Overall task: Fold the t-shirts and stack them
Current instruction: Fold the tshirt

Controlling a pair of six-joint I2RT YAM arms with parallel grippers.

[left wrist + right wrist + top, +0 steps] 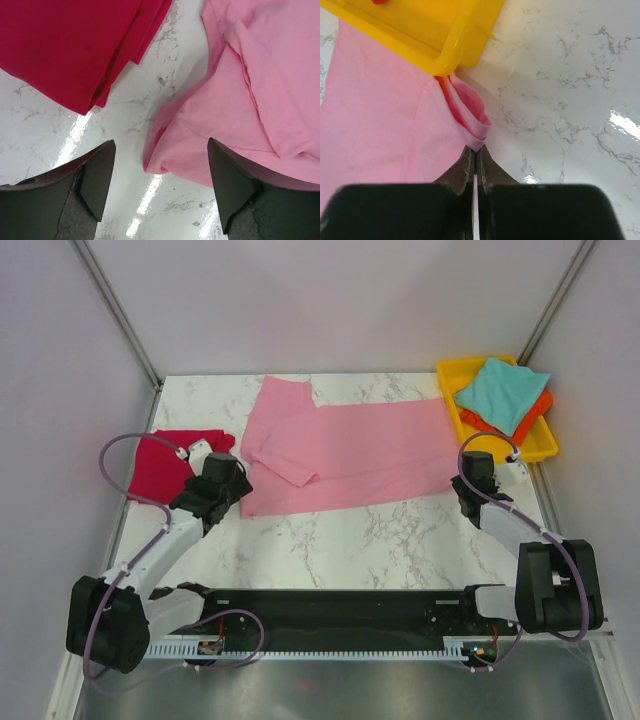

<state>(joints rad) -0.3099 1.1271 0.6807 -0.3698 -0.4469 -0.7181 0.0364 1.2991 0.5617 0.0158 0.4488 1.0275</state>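
Observation:
The light pink t-shirt (345,450) lies spread across the middle of the marble table, one sleeve folded over it. My right gripper (470,483) is shut on its near right corner (477,130), right beside the tray's corner. My left gripper (226,483) is open at the shirt's near left corner (165,160), which lies between the fingers (97,175) without being pinched. The folded crimson red t-shirt (165,462) lies at the left and also shows in the left wrist view (75,45). The teal t-shirt (500,392) lies over the orange t-shirt (535,412) in the tray.
The yellow plastic tray (453,375) stands at the back right; its corner (455,50) sits just above the pink shirt's pinched corner. Grey walls and metal posts enclose the table on three sides. A black rail runs along the near edge.

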